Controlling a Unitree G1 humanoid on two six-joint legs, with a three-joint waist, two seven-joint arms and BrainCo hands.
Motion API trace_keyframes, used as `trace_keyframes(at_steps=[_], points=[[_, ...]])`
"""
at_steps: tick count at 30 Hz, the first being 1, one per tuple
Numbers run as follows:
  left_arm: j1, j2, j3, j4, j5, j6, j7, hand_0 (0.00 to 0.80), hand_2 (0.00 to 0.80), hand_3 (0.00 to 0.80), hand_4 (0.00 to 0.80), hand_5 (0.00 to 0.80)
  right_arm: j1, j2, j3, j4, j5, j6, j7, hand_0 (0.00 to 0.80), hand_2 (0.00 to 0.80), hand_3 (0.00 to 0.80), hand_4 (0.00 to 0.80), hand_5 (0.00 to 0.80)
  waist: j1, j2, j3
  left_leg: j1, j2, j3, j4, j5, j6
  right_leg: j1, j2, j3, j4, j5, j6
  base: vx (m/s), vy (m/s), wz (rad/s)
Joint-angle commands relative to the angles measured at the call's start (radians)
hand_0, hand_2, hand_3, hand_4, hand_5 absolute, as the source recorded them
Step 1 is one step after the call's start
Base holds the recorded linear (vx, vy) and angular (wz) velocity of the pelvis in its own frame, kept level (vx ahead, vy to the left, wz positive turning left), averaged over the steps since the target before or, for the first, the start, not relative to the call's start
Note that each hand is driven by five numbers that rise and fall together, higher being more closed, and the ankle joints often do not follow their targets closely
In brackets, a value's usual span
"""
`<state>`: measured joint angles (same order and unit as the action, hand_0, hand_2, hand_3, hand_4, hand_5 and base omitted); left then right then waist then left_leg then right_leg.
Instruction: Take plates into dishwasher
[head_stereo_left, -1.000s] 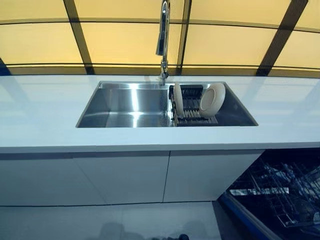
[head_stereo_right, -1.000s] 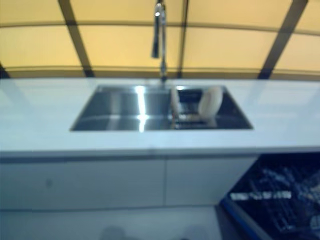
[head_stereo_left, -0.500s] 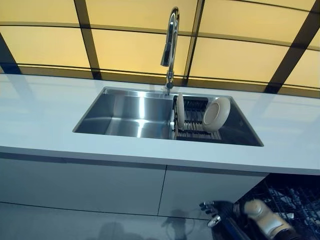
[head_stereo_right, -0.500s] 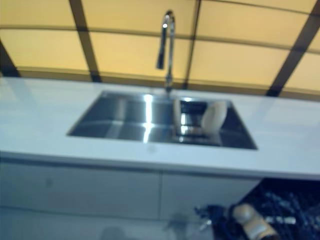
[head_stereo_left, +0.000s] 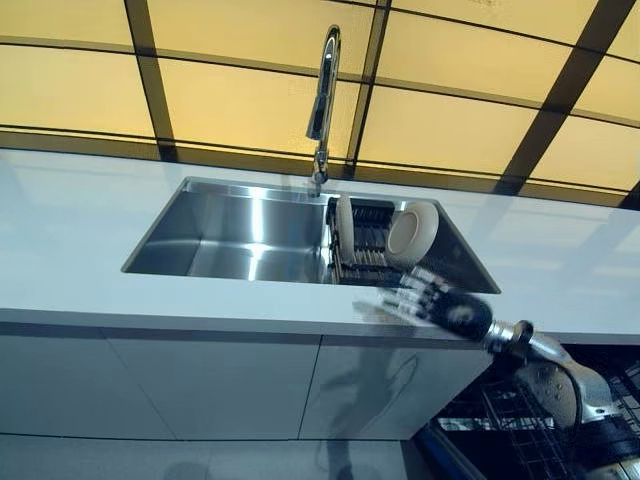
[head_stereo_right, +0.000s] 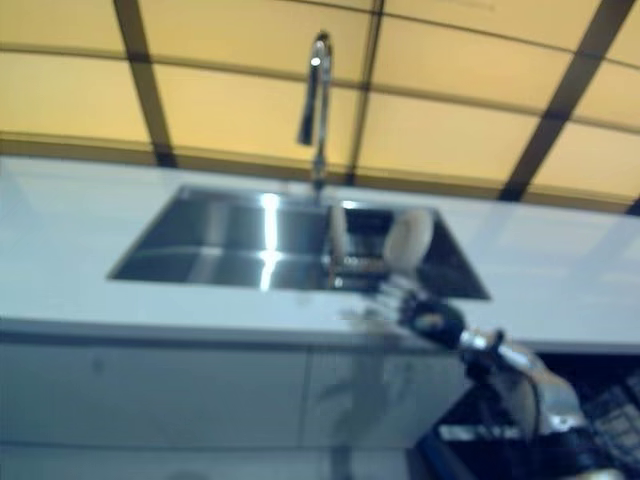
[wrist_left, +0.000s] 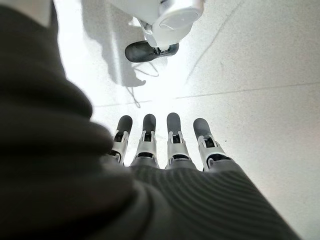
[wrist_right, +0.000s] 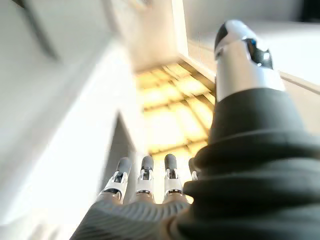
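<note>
Two pale plates stand on edge in a dark dish rack (head_stereo_left: 362, 248) at the right end of the steel sink (head_stereo_left: 225, 228): a round one (head_stereo_left: 411, 229) leaning at the right and a thin one (head_stereo_left: 344, 218) seen edge-on at the left. My right hand (head_stereo_left: 440, 303) is open and empty, raised over the counter's front edge just in front of the rack, fingers straight in its wrist view (wrist_right: 145, 185). My left hand (wrist_left: 165, 145) is open and empty, hanging over the floor. The open dishwasher (head_stereo_left: 530, 430) with its wire rack is at the lower right.
A tall chrome faucet (head_stereo_left: 322, 100) rises behind the sink. The white counter (head_stereo_left: 70, 250) runs left and right, with white cabinet doors (head_stereo_left: 210, 385) below. Yellow panels with dark frames (head_stereo_left: 240, 100) back the counter.
My right hand has risen from low beside the dishwasher to the counter's front edge before the rack. The camera has shifted, so the whole scene sits differently.
</note>
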<state>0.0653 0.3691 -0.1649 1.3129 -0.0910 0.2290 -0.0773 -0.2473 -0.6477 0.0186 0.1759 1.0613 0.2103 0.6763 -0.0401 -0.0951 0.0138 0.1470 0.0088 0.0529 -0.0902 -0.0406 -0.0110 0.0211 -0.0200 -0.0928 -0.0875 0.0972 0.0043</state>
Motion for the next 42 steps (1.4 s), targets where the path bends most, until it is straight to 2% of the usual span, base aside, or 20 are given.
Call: trace_keyframes(at_steps=[1,2,4,5,6,8,10,11,12,16,20,22,30,33,35,36,38,39,40,42], points=[[-0.049,-0.020,0.003,0.060,0.029,0.035,0.025,0.000,0.000,0.000,0.000,0.000,-0.159,-0.025,-0.088,0.122,0.031,-0.119,-0.312,0.000,0.000,0.000,0.000,0.000,0.015,0.025,0.013,-0.003,-0.007,0.078,0.049,-0.078,0.047,0.041,-0.010,-0.015,0.102,-0.151,0.059,0.033,-0.100,0.01],[-0.052,-0.024,-0.001,0.061,0.016,0.043,0.031,0.000,0.000,0.000,0.000,0.000,-0.192,-0.049,-0.093,0.166,0.043,-0.136,-0.355,0.000,0.000,0.000,0.000,0.000,0.017,0.020,0.016,-0.010,-0.002,0.079,0.086,-0.092,0.045,0.042,-0.009,-0.011,0.109,-0.157,0.051,0.039,-0.155,0.02],[-0.055,-0.035,-0.003,0.076,-0.010,0.040,0.040,0.000,0.000,0.000,0.000,0.000,-0.293,-0.105,-0.075,0.260,-0.008,-0.180,-0.488,0.000,0.000,0.000,0.000,0.000,0.039,-0.011,0.045,-0.118,0.034,0.096,0.403,-0.124,0.031,0.063,-0.005,-0.005,0.110,-0.165,0.006,0.011,-0.205,0.04],[-0.056,-0.040,-0.003,0.084,-0.022,0.030,0.045,0.000,0.000,0.000,0.000,0.000,-0.336,-0.120,-0.045,0.289,-0.057,-0.203,-0.544,0.000,0.000,0.000,0.000,0.000,0.056,-0.015,0.064,-0.192,0.044,0.078,0.548,-0.095,0.027,0.072,0.007,-0.008,0.105,-0.160,-0.013,-0.032,-0.161,-0.08],[-0.059,-0.040,0.005,0.084,-0.018,0.031,0.039,0.000,0.000,0.000,0.000,0.000,-0.378,-0.140,-0.021,0.323,-0.045,-0.187,-0.602,0.000,0.000,0.000,0.000,0.000,0.073,-0.014,0.081,-0.262,0.044,0.062,0.633,-0.054,0.024,0.081,0.019,-0.012,0.104,-0.154,-0.030,-0.020,-0.082,-0.21],[-0.066,-0.039,-0.004,0.079,-0.019,0.046,0.024,0.000,0.000,0.000,0.000,0.000,-0.439,-0.155,0.009,0.390,-0.071,-0.200,-0.674,0.000,0.000,0.000,0.000,0.000,0.088,-0.006,0.093,-0.312,0.026,0.050,0.579,-0.021,0.006,0.100,0.023,-0.023,0.102,-0.150,-0.032,0.051,0.069,-0.32],[-0.070,-0.035,-0.034,0.071,-0.019,0.045,0.015,0.000,0.000,0.000,0.000,0.000,-0.525,-0.189,0.051,0.458,-0.061,-0.170,-0.750,0.000,0.000,0.000,0.000,0.000,0.096,0.003,0.101,-0.295,-0.011,0.068,0.325,0.052,-0.025,0.135,0.017,-0.046,0.085,-0.148,-0.008,0.107,0.193,-0.05],[-0.071,-0.033,-0.043,0.067,-0.011,0.043,0.009,0.000,0.000,0.000,0.000,0.000,-0.563,-0.204,0.068,0.494,-0.064,-0.165,-0.770,0.000,0.000,0.000,0.000,0.000,0.099,0.004,0.105,-0.288,-0.021,0.064,0.276,0.061,-0.021,0.147,0.014,-0.051,0.086,-0.156,-0.006,0.159,0.204,0.15],[-0.075,-0.028,-0.052,0.053,-0.012,0.050,0.009,0.000,0.000,0.000,0.000,0.000,-0.599,-0.216,0.088,0.524,-0.058,-0.160,-0.783,0.000,0.000,0.000,0.000,0.000,0.101,0.003,0.099,-0.248,-0.033,0.051,0.229,0.030,-0.001,0.150,0.005,-0.044,0.084,-0.162,0.001,0.149,0.162,0.13],[-0.129,-0.018,-0.075,0.037,-0.055,0.071,0.020,0.000,0.000,0.000,0.000,0.000,-0.631,-0.262,0.100,0.554,-0.106,-0.132,-0.796,0.000,0.000,0.000,0.000,0.000,0.091,0.006,0.060,-0.174,-0.049,0.024,0.132,0.011,0.015,0.132,-0.018,-0.057,0.101,-0.169,0.026,0.207,0.151,0.05],[-0.139,-0.006,-0.076,0.034,-0.047,0.064,0.021,0.000,0.000,0.000,0.000,0.000,-0.664,-0.300,0.127,0.567,-0.159,-0.086,-0.772,0.000,0.000,0.000,0.000,0.000,0.095,-0.004,0.028,-0.145,-0.048,0.019,0.097,0.006,0.016,0.137,-0.023,-0.075,0.077,-0.167,0.030,0.171,0.038,0.06],[-0.134,-0.006,-0.084,0.036,-0.032,0.054,0.020,0.000,0.000,0.000,0.000,0.000,-0.686,-0.314,0.155,0.576,-0.201,-0.094,-0.777,0.000,0.000,0.000,0.000,0.000,0.101,-0.010,0.016,-0.147,-0.049,0.017,0.093,0.006,0.016,0.140,-0.024,-0.083,0.063,-0.162,0.031,0.128,0.010,-0.01],[-0.121,0.000,-0.085,0.046,-0.017,0.039,0.006,0.000,0.000,0.000,0.000,0.000,-0.793,-0.319,0.270,0.604,-0.285,-0.027,-0.771,0.000,0.000,0.000,0.000,0.000,0.118,-0.018,0.012,-0.146,-0.054,0.017,0.100,-0.011,0.025,0.151,-0.048,-0.097,0.038,-0.150,0.050,0.105,0.047,0.12],[-0.121,0.011,-0.079,0.041,-0.009,0.049,0.005,0.000,0.000,0.000,0.000,0.000,-0.801,-0.298,0.281,0.617,-0.330,0.014,-0.802,0.000,0.000,0.000,0.000,0.000,0.116,-0.010,0.024,-0.134,-0.056,0.036,0.096,-0.011,0.044,0.087,-0.063,-0.134,0.195,-0.166,0.067,0.088,0.086,-0.04],[-0.114,0.021,-0.081,0.035,-0.010,0.052,0.005,0.000,0.000,0.000,0.000,0.000,-0.799,-0.295,0.287,0.627,-0.358,0.019,-0.830,0.000,0.000,0.000,0.000,0.000,0.115,0.005,0.048,-0.100,-0.056,0.047,0.070,0.001,0.050,-0.019,-0.088,-0.149,0.371,-0.115,0.091,0.038,0.067,-0.14],[-0.109,0.027,-0.083,0.034,-0.026,0.054,0.008,0.000,0.000,0.000,0.000,0.000,-0.800,-0.291,0.288,0.642,-0.382,0.018,-0.833,0.000,0.000,0.000,0.000,0.000,0.120,0.014,0.063,-0.078,-0.049,0.059,0.051,0.009,0.046,-0.024,-0.112,-0.179,0.357,-0.089,0.091,0.085,-0.001,-0.22],[-0.107,0.044,-0.072,0.045,-0.071,0.049,0.017,0.000,0.000,0.000,0.000,0.000,-0.821,-0.277,0.296,0.679,-0.415,0.026,-0.832,0.000,0.000,0.000,0.000,0.000,0.141,0.034,0.080,-0.046,-0.025,0.079,0.010,0.016,0.027,0.006,-0.140,-0.227,0.218,-0.066,0.100,0.064,-0.083,-0.38],[-0.112,0.055,-0.052,0.047,-0.081,0.049,0.019,0.000,0.000,0.000,0.000,0.000,-0.843,-0.269,0.303,0.699,-0.434,0.029,-0.836,0.000,0.000,0.000,0.000,0.000,0.146,0.040,0.088,-0.046,-0.014,0.096,0.003,0.008,0.028,-0.021,-0.156,-0.221,0.158,-0.004,0.117,-0.030,-0.139,-0.57],[-0.116,0.061,-0.043,0.047,-0.082,0.051,0.020,0.000,0.000,0.000,0.000,0.000,-0.852,-0.266,0.306,0.706,-0.437,0.031,-0.841,0.000,0.000,0.000,0.000,0.000,0.146,0.043,0.090,-0.051,-0.007,0.102,0.003,0.001,0.031,-0.037,-0.158,-0.206,0.141,0.015,0.124,-0.037,-0.193,-0.67],[-0.133,0.069,-0.035,0.049,-0.095,0.058,0.025,0.000,0.000,0.000,0.000,0.000,-0.855,-0.260,0.307,0.711,-0.424,0.028,-0.859,0.000,0.000,0.000,0.000,0.000,0.142,0.033,0.080,-0.080,0.011,0.115,0.003,0.001,0.026,-0.014,-0.134,-0.205,0.052,0.002,0.127,-0.012,-0.245,-0.48]])
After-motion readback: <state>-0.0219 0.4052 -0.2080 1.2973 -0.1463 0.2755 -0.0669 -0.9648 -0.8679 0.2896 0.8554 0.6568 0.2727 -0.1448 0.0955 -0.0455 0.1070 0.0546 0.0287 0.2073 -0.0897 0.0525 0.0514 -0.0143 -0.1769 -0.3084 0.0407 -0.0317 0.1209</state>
